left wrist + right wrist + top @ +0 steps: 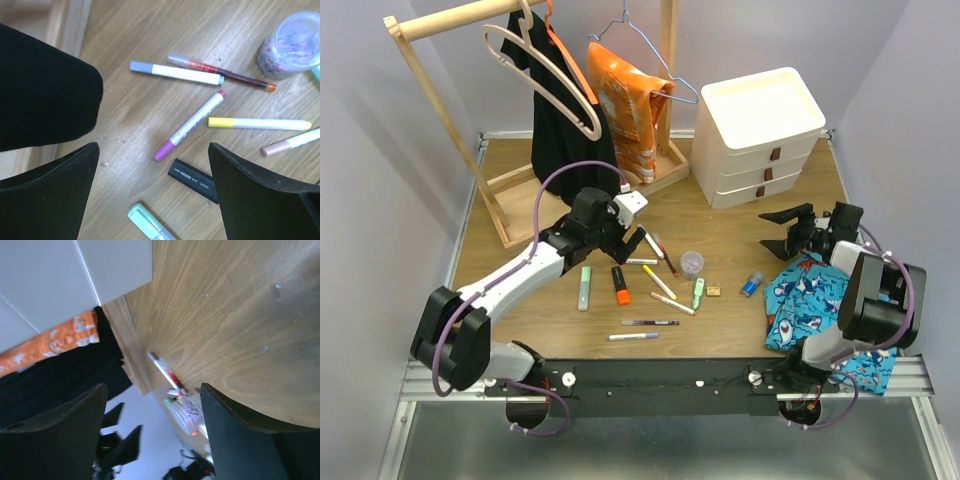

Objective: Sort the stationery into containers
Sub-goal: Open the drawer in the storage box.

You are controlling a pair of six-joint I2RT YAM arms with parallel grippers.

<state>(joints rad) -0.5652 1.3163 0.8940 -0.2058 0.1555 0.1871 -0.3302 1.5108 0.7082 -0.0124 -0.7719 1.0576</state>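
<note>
Wooden tabletop (740,225); stationery (651,322) scattered mid-table. The white drawer unit (760,135) stands at the far right, well apart from it.

Hidden or cut off, left wrist view: black highlighter (192,180) runs under my left claw's right finger. Pale green highlighter (150,222) is clipped by the bottom edge, clear pot (292,45) by the right edge. A black shape (40,90) fills the upper left; I cannot tell what it is.

Orientation: purple marker (190,125) lies diagonally, purple cap at the lower left, toward the claw. White marker (175,73) and thin red pen (220,75) lie close alongside each other, nearly parallel. Yellow marker (257,123) is almost level, its cap to the left.

Position: my left claw (152,147) is spread wide and empty above the wood, the purple cap just ahead of the gap. My right claw (778,230) is also apart and empty over bare wood, between the drawer unit and the shark-print cloth (810,300).
</note>
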